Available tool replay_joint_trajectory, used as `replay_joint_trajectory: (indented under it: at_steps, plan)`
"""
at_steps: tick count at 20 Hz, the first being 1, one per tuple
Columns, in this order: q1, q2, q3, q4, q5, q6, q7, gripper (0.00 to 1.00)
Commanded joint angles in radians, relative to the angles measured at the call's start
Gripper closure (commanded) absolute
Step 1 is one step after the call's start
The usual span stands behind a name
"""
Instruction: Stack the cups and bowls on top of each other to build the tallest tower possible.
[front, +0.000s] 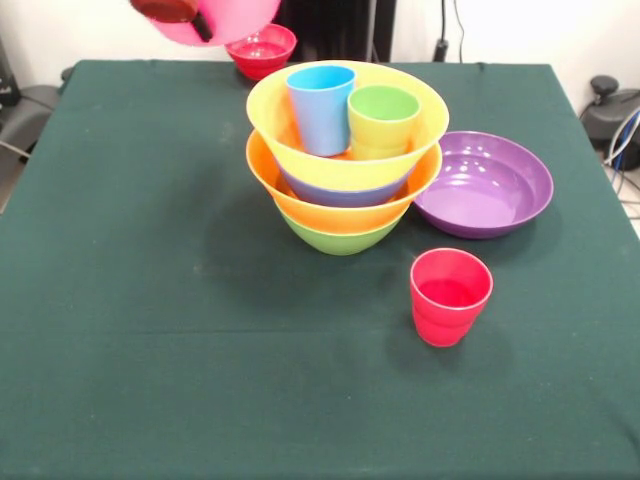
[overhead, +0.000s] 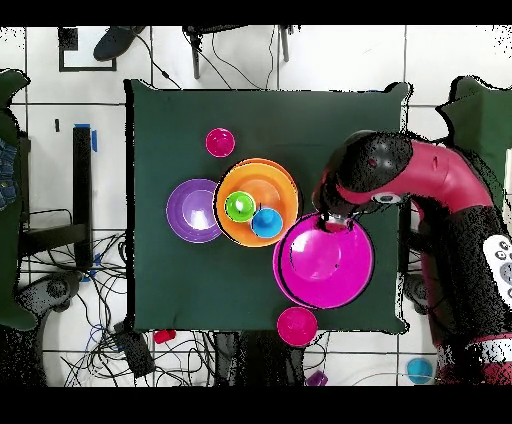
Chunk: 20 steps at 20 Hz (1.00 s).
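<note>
Stacked bowls form the tower (front: 343, 190) at mid-table: green base, orange rims, light blue cup (front: 321, 108) and green cup (front: 383, 120) on top. The pink bowl (overhead: 323, 260) is held aloft, its rim clamped by the gripper (overhead: 331, 222). The red cup (front: 450, 297) stands apart.
</note>
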Motion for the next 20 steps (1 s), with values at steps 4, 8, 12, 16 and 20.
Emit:
replay_joint_trajectory:
  at_steps: [4, 8, 12, 16, 20]
  plan:
    - [0.088, 0.002, 0.086, -0.005, 0.181, -0.094, 0.195, 1.0]
    - [0.128, 0.023, 0.062, -0.056, 0.209, -0.121, 0.234, 1.0]
    - [0.169, 0.054, 0.032, -0.138, 0.205, -0.128, 0.258, 1.0]
    - [0.194, 0.078, 0.007, -0.183, 0.206, -0.155, 0.285, 1.0]
    - [0.207, 0.077, -0.001, -0.211, 0.186, -0.162, 0.26, 1.0]
